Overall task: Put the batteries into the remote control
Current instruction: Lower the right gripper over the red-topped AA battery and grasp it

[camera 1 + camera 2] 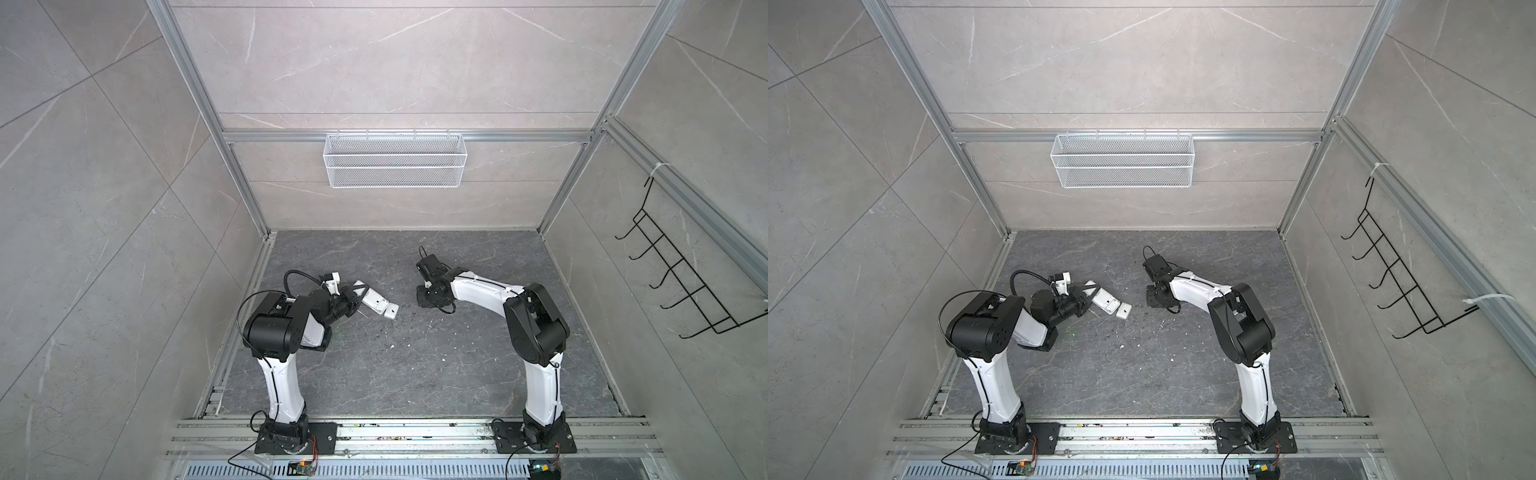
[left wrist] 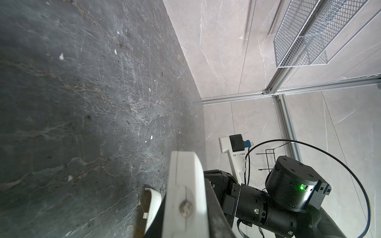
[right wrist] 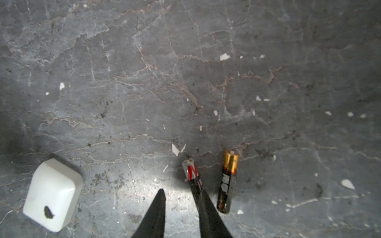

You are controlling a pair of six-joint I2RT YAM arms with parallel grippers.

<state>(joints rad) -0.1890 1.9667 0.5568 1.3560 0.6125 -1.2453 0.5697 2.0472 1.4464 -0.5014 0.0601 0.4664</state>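
My left gripper (image 1: 354, 300) is shut on the remote control (image 1: 374, 304), a white bar held just above the floor in both top views. The left wrist view shows the remote (image 2: 185, 181) edge-on between the dark jaws. My right gripper (image 1: 426, 296) points straight down at the floor and hides the batteries in both top views. In the right wrist view it (image 3: 179, 187) stands open with a bare gap. One battery (image 3: 191, 170), silver and red at its end, lies along one finger (image 3: 208, 208). The other battery (image 3: 227, 181), with a copper band, lies just outside that finger.
A small white cover plate (image 1: 391, 311) lies on the dark stone floor beside the remote's free end, also in the right wrist view (image 3: 52, 193). White specks dot the floor. A wire basket (image 1: 394, 160) hangs on the back wall and a black hook rack (image 1: 681, 266) on the right wall.
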